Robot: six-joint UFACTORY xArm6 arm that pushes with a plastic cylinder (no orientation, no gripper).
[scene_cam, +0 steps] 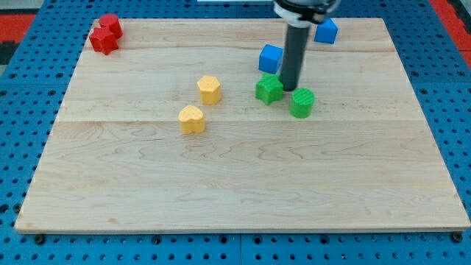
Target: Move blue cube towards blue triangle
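Blue cube point(271, 58) sits near the surface's point(221, 184) top, just left of my tip point(289, 90); no claw here, only the rod. The blue triangle point(327, 31), seemingly top right, awaits: next, circle left and push rightward.

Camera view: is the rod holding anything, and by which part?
Nothing is held. My tip stands between the green star and green cylinder.
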